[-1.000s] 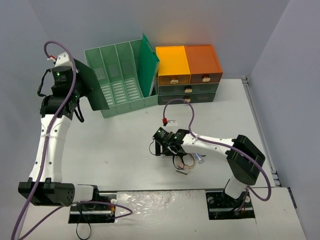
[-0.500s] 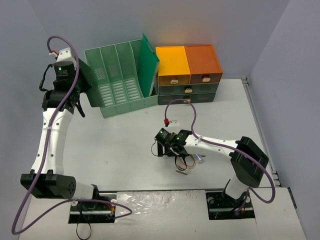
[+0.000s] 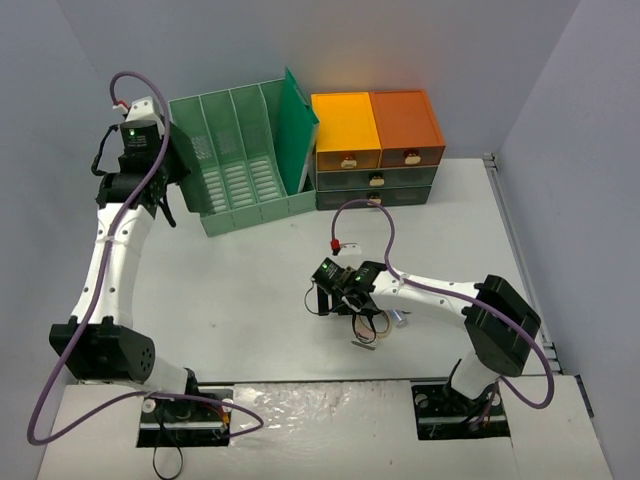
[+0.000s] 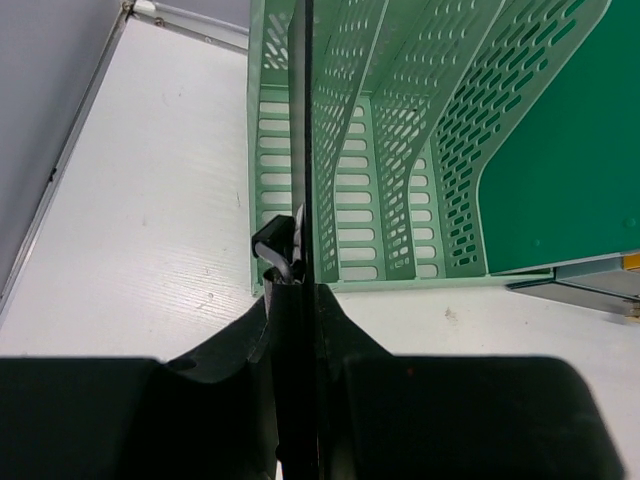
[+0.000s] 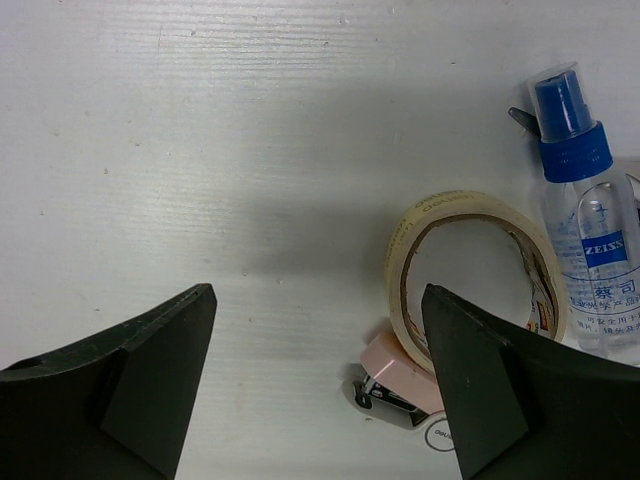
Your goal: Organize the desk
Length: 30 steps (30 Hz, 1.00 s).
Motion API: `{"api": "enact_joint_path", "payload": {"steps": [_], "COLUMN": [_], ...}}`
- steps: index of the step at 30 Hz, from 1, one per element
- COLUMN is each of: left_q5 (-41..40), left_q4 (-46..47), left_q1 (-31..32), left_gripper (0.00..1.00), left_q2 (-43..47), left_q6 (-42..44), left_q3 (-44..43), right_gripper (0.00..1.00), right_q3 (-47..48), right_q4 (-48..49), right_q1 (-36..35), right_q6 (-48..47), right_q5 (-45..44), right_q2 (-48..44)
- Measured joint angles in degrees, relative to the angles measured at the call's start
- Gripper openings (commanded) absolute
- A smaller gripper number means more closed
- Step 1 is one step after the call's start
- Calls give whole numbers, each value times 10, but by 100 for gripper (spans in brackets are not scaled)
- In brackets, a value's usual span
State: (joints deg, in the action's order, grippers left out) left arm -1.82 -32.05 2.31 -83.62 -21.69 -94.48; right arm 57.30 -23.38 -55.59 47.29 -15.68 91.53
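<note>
Off-white tabletop (image 3: 250,290) spreads beneath both arms, bearing a green file rack (image 3: 240,160) near its far edge. Left end effector (image 4: 298,285) clamps a dark folder (image 4: 303,120) at the rack's left end. Right end effector (image 5: 315,300) hangs spread wide, well in front of the rack, beside a tape roll (image 5: 398,270).

robot lab: grey partitions (image 3: 300,40) enclose the desk (image 3: 250,290).
</note>
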Motion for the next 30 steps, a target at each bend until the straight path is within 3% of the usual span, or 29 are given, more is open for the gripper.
{"api": "enact_joint_path", "payload": {"steps": [13,16,19,20,22,25,30], "left_q5": [17,20,23,24,26,33,30], "left_q4": [-1,-5,-12,-15,-22,-26,-26], "left_q1": [1,3,7,8,10,12,18], "left_gripper": [0,15,36,50,61,70,72], "left_q2": [-86,-95,-104,-107,-114,-124,-128], "left_q6": [-7,-10,-14,-17,-17,-21,-21], "left_q3": [-9,-20,-30,-30,-30,-31,-31], "right_gripper": [81,81,82,82,82,83,83], "right_q3": [0,0,0,0,-1,-1,-2], "right_q4": [0,0,0,0,0,0,0], "right_q1": [0,0,0,0,0,0,0], "right_q6": [-4,-5,-5,-5,-6,-7,-8], "right_q5": [0,0,-2,-3,-5,-6,-11], "right_q2": [0,0,0,0,-1,-2,-8]}}
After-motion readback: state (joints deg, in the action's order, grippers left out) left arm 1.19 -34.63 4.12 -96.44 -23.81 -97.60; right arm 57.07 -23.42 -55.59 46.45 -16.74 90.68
